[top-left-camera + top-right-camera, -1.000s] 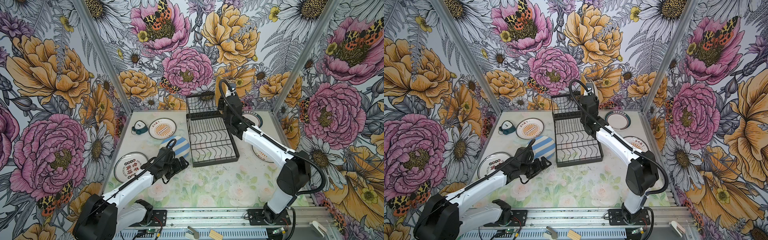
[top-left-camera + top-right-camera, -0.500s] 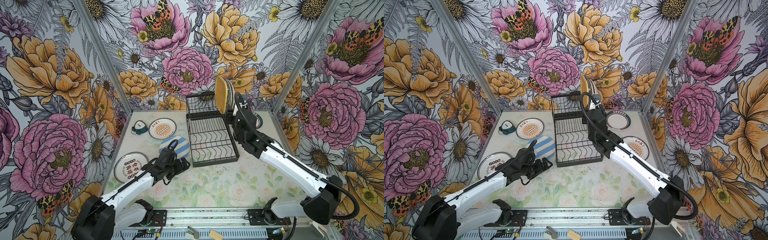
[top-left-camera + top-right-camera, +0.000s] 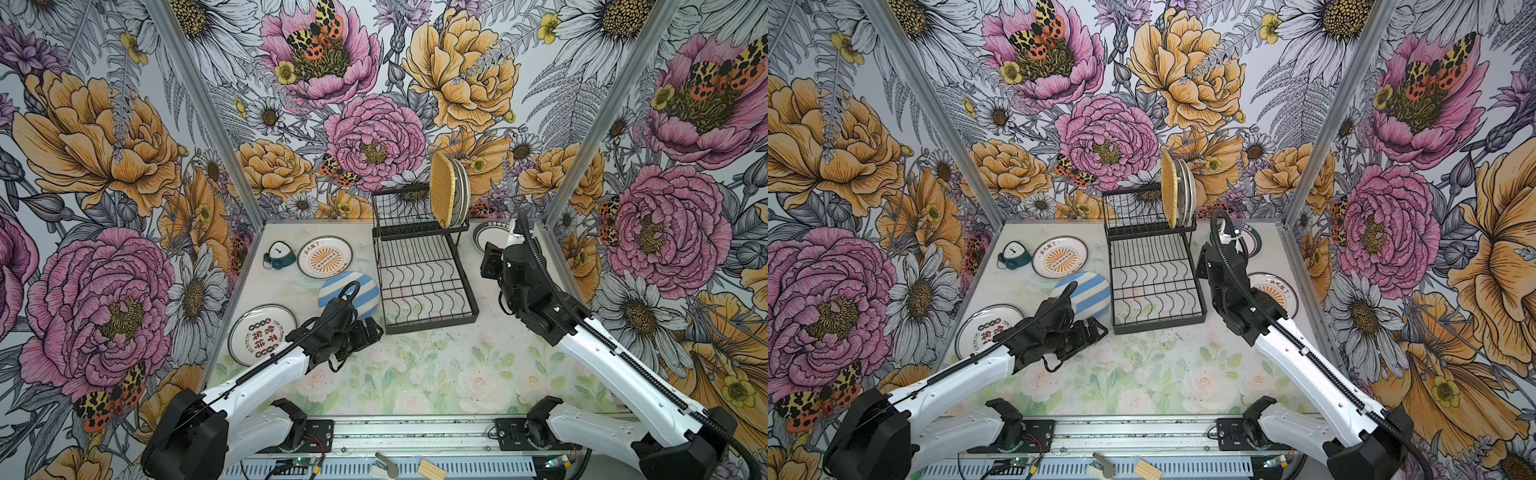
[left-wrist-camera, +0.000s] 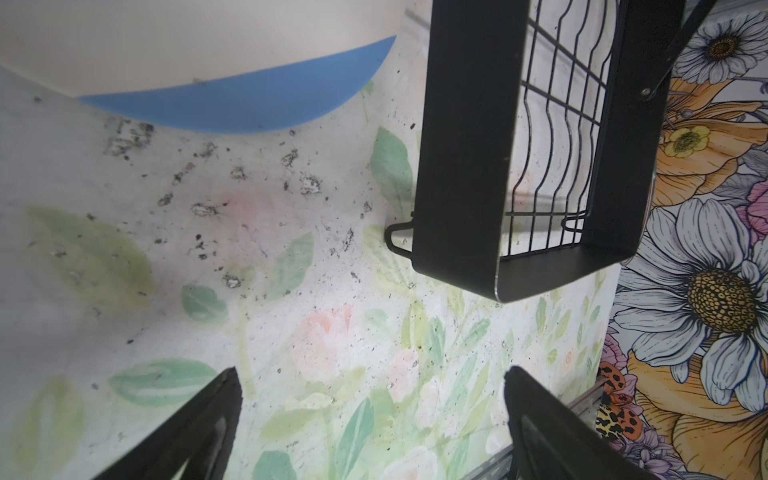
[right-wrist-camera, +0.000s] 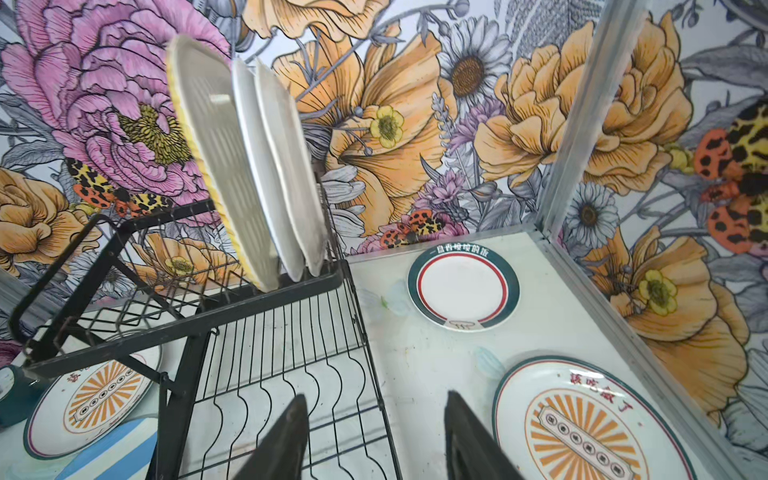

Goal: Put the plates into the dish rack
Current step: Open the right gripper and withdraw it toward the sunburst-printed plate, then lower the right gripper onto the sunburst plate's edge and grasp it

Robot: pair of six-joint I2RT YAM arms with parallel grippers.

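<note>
Floral bench [image 3: 415,374]. My right pincer [image 5: 376,397] released, empty. Ahead, yellow woven square plate [image 3: 441,189] leans; bumping black wire rack [image 3: 432,326] could topple it.

The tool [image 4: 372,376] gapes beside the dish rack [image 4: 461,124].

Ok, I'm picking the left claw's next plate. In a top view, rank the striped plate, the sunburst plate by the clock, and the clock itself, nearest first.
1. Striped plate, just behind the left claw.
2. Sunburst plate, farther back, mid-left.
3. Clock, farthest, back left.
</note>
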